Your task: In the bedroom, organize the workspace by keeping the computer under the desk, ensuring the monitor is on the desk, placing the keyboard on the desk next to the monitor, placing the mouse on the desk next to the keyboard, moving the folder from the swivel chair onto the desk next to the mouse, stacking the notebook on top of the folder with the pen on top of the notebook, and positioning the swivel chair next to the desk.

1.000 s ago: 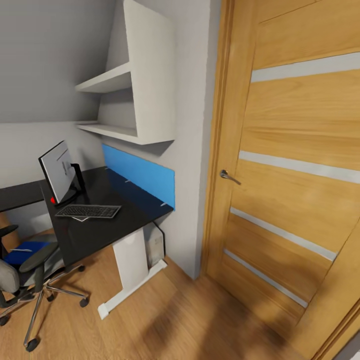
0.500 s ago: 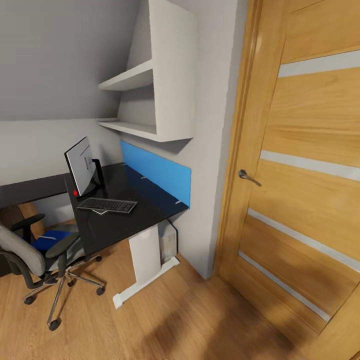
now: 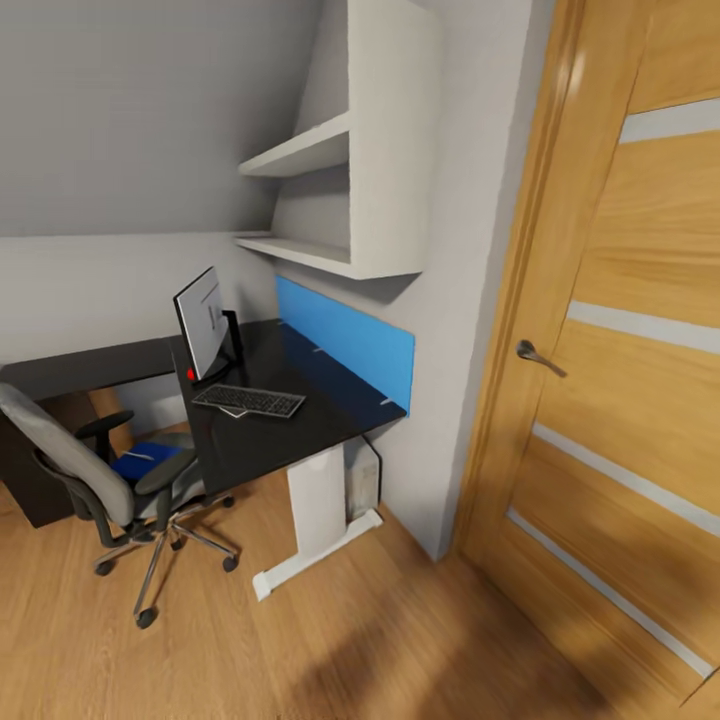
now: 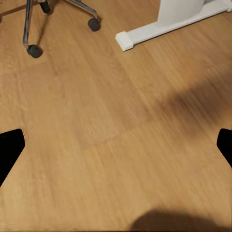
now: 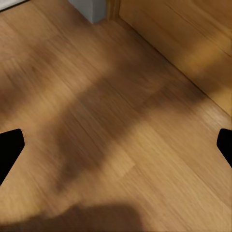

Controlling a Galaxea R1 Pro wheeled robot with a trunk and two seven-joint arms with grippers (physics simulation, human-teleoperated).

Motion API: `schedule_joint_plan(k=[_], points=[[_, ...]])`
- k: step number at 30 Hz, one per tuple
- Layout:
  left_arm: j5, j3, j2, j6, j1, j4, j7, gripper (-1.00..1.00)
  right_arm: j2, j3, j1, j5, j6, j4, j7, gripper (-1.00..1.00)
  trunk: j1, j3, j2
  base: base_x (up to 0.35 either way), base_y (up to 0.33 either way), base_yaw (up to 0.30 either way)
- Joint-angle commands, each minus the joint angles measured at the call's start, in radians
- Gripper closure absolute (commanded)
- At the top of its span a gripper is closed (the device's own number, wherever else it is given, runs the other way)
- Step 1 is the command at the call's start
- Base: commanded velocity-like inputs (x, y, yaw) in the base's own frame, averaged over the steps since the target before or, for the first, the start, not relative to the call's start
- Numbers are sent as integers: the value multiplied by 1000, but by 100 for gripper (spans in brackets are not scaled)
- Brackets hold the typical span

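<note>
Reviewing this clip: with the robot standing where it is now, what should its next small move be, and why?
Probably turn the base left, toward the swivel chair. The blue folder lies on its seat, far from both arms: the left gripper and right gripper hang open over bare wood floor. The keyboard and monitor already sit on the desk.

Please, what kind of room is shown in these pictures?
Probably a small home workspace under a sloped ceiling: a black desk carries a monitor and keyboard, and a swivel chair stands beside it.
</note>
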Motion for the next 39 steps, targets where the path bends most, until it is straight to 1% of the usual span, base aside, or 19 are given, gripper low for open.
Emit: schedule_joint_plan(k=[1,10,13,15,17,19,23,30,37,39], points=[[4,0,-1,-1,0,-1,-1,-100,0,-1,0,0,-3,1,-1,-100,0,-2,-1,0,0,211],[4,0,-5,7,0,0,-4,-100,1,-1,0,0,-4,0,-1,-100,0,-9,-1,0,0,211],[6,1,-5,9,0,0,0,-100,1,-1,0,0,-15,0,-1,-100,0,-12,-1,0,0,211],[8,1,-5,10,-1,-1,3,-100,2,0,0,1,-38,0,-1,-100,0,-14,-1,0,0,211],[10,1,-8,12,-1,-3,6,-100,3,1,0,1,-96,5,-1,-100,0,-16,-1,0,0,211],[11,3,-10,11,-1,-3,7,-100,3,1,0,1,-128,7,-1,-100,0,-18,-1,0,0,211],[11,4,-16,10,-1,-3,7,-100,3,1,0,0,-166,10,-1,-100,0,-22,-1,0,0,210],[8,5,-32,10,0,-2,3,-100,3,1,0,-1,-183,11,-2,-100,0,-29,-1,0,0,210],[7,3,-34,10,0,-1,-4,-100,3,1,0,-1,-202,11,-6,-100,0,-37,-1,0,0,204],[7,3,-34,11,-1,0,-4,-100,3,1,0,-1,-201,11,-17,-100,0,-39,-1,0,0,196]])
